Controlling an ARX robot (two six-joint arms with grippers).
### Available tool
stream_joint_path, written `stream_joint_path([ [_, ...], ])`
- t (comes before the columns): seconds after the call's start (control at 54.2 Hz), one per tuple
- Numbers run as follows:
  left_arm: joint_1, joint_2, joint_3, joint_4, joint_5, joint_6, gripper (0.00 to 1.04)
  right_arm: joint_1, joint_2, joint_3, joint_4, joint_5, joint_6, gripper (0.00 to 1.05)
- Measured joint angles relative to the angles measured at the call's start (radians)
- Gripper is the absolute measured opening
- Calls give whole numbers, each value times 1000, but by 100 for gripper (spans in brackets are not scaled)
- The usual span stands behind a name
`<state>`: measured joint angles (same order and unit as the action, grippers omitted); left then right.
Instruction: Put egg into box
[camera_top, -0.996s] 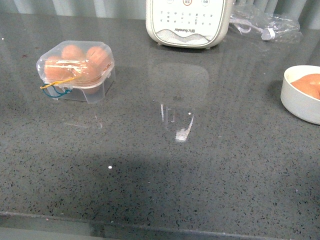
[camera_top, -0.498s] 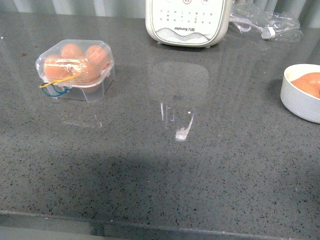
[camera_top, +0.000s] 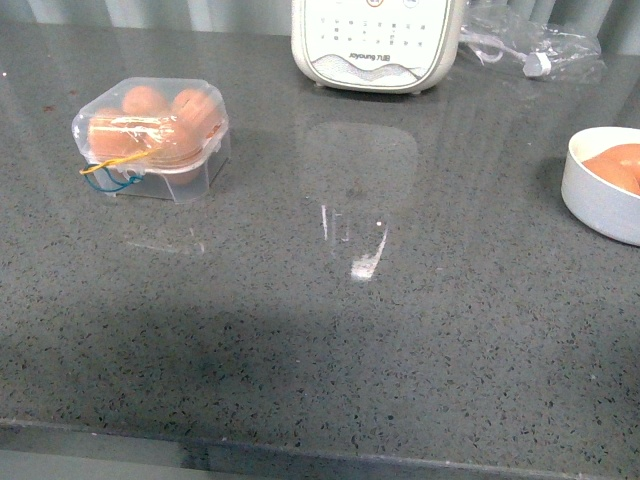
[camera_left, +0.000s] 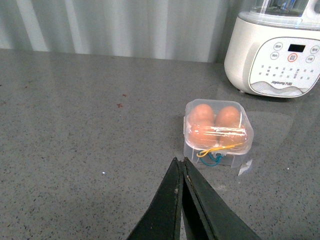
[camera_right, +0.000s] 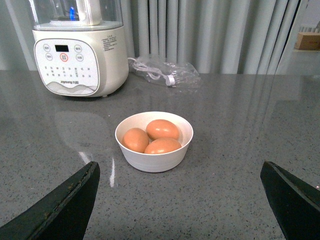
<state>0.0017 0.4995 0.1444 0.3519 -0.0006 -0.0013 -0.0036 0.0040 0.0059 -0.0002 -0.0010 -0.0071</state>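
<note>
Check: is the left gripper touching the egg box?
Apart. The left wrist view shows the left gripper, jaws shut, with bare counter between its tips and the box.

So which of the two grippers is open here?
The right gripper: its fingers sit wide apart before the bowl, while the left gripper's are pressed together.
</note>
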Motion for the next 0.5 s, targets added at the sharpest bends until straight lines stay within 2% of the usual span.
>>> stream_joint_path([
  [0.498, 0, -193, -98, -93, 0, 0, 4, 0, 0, 0, 0, 0, 0, 97],
])
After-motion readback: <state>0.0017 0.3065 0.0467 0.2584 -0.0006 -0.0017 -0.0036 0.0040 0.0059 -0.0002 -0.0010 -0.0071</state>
